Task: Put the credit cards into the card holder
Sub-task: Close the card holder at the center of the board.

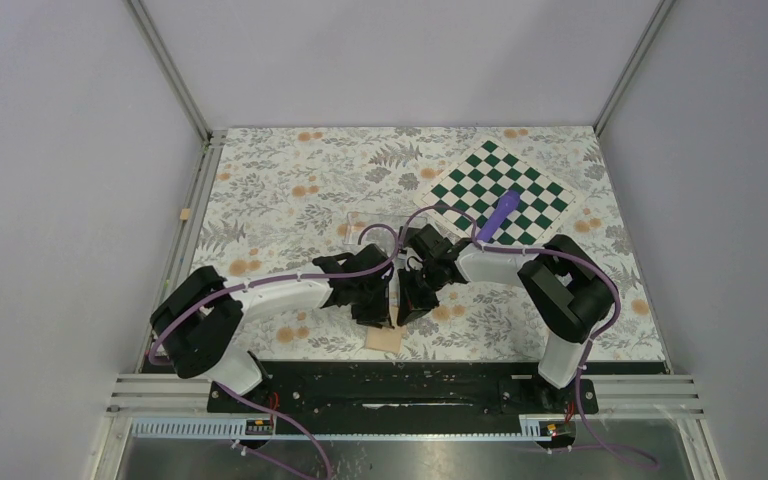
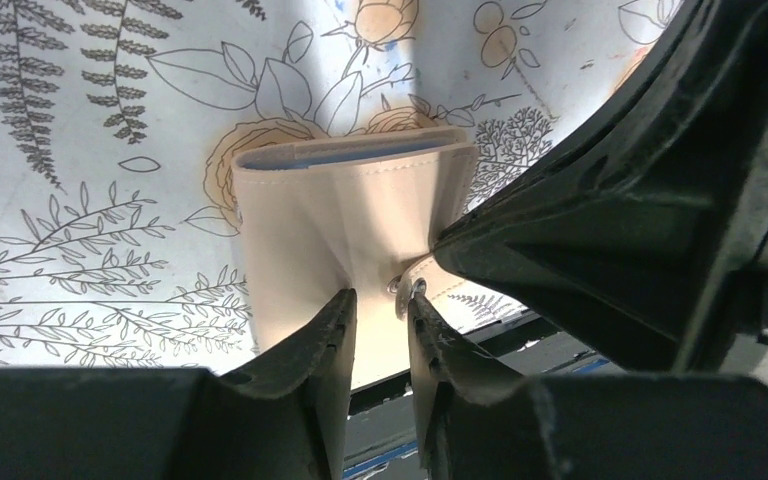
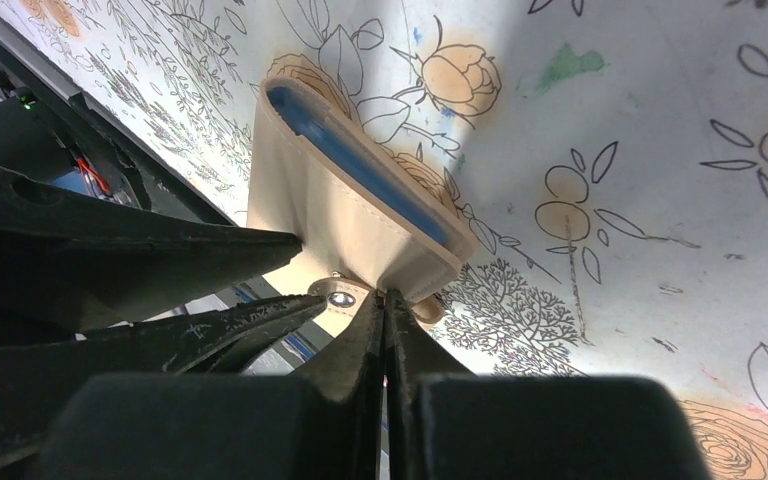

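The card holder (image 2: 340, 210) lies well apart from the checkered board (image 1: 500, 195), on the side nearer the arm bases. The right gripper (image 3: 387, 300) is squeezed tight on its flap by the snap. The left gripper (image 2: 380, 310), fingers a little apart, is over its face.
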`<state>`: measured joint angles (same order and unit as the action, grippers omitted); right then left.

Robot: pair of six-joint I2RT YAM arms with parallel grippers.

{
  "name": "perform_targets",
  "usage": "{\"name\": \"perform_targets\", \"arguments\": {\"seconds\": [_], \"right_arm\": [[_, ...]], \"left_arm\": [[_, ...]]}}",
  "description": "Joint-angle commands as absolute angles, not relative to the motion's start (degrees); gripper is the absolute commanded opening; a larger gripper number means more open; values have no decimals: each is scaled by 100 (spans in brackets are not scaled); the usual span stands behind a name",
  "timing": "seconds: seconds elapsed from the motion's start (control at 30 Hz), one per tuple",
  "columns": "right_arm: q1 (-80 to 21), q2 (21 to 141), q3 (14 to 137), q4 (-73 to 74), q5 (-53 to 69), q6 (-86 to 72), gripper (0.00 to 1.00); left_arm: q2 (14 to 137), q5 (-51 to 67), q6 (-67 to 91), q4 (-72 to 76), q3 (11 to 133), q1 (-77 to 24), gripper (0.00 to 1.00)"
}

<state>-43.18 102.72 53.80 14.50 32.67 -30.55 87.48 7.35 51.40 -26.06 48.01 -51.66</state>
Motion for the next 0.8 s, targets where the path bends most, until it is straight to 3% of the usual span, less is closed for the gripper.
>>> {"name": "perform_targets", "arguments": {"seconds": [0.0, 0.53, 0.67, 0.77], "right_arm": [[-4390, 10424, 5290, 1597, 3125, -3042, 0], [-4392, 10415, 5326, 1626, 3140, -3050, 0], [-4395, 10400, 5335, 1622, 3145, -3054, 0], [-4397, 10370, 5336, 1618, 3149, -3062, 0]], "left_arm": [[8585, 539, 5003, -2814, 4932, -5138, 25], [8770, 1204, 5197, -1966, 4636, -5130, 18], [8745, 1110, 5173, -2079, 4655, -5131, 2], [8702, 958, 5114, -2285, 4731, -5132, 0]]}}
